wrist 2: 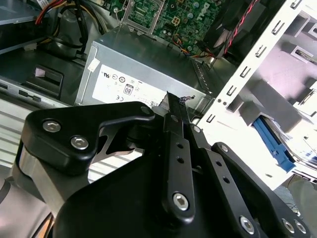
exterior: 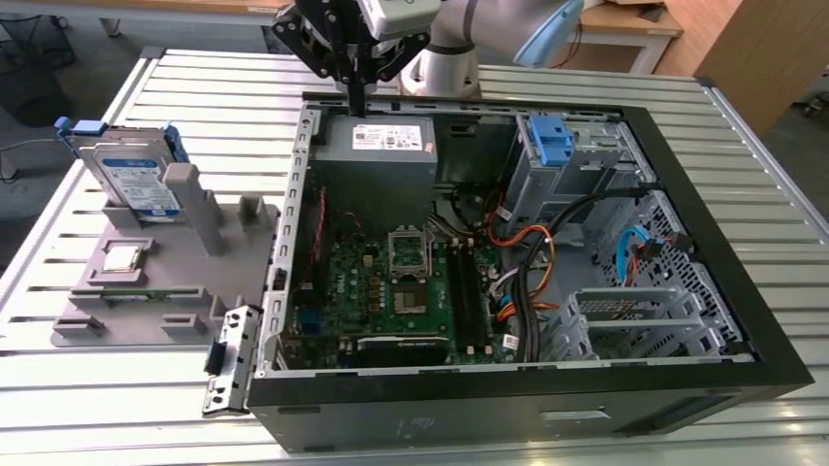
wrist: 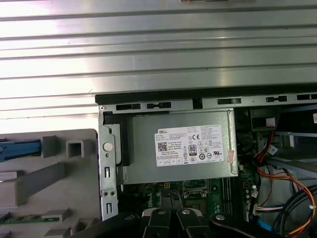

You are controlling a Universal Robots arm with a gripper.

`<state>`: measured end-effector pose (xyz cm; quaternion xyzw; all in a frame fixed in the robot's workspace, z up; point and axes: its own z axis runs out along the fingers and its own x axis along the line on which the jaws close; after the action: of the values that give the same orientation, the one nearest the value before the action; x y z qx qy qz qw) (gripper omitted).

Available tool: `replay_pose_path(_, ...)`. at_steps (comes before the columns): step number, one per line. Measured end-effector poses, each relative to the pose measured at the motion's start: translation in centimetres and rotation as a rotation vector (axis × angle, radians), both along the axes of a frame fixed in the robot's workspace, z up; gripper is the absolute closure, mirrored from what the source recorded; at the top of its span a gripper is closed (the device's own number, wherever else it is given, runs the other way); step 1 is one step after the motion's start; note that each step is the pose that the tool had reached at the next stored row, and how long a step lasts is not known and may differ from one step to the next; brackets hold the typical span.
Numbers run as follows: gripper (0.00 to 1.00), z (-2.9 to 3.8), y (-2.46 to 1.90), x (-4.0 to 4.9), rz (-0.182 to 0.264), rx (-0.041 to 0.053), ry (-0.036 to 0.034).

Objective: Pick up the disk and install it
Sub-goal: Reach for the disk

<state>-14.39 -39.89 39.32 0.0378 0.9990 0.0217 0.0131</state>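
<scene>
Disk (exterior: 130, 177) stands in the grey holder (exterior: 227, 257) at the exterior view's left, well apart from my clenched, empty claw (exterior: 356, 103) over the power box (exterior: 376, 142); stiff, dense and smooth, it seems best gripped by its blue-framed edges.

The disk (exterior: 130, 180) is silver with a white-and-blue label (exterior: 146, 199); the motherboard (exterior: 376, 282) is green.

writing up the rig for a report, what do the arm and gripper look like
The arm is built from rounded white-grey tubular segments with a pale blue joint cap. The gripper is matte black, made of flat linkage bars pinned with silver hex bolts and tapering to a slim tip. A white boxy module sits at the wrist.
</scene>
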Motion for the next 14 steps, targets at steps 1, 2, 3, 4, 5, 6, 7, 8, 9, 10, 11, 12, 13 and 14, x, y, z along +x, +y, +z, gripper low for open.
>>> replay_pose_path(1,0.90,0.00,0.00,0.00,0.000,0.0000,0.0000)
replay_pose_path(2,0.90,0.00,0.00,0.00,0.000,0.0000,0.0000)
replay_pose_path(3,0.90,0.00,0.00,0.00,0.000,0.0001,0.0000)
replay_pose_path(4,0.90,0.00,0.00,-0.03,0.000,0.0001,0.0000)
replay_pose_path(5,0.90,0.00,0.00,-0.10,0.000,0.0001,0.0000)
replay_pose_path(6,0.90,0.00,-0.01,-0.21,0.000,0.0000,0.0000)
replay_pose_path(7,0.90,-0.01,0.00,-0.33,0.000,0.0001,-0.0001)
replay_pose_path(8,0.90,-0.01,0.00,-0.45,0.000,0.0001,0.0000)
replay_pose_path(9,0.90,-0.01,0.00,-0.58,0.000,0.0000,0.0000)
replay_pose_path(10,0.90,-0.01,0.00,-0.73,0.000,0.0001,0.0000)
replay_pose_path(11,0.90,-0.02,0.00,-0.90,0.000,0.0002,0.0000)
replay_pose_path(12,0.90,-0.03,0.00,-1.09,0.000,0.0004,0.0000)
replay_pose_path(13,0.90,-0.03,0.00,-1.24,0.000,0.0004,-0.0001)
replay_pose_path(14,0.90,-0.03,0.00,-1.36,0.000,0.0003,0.0000)
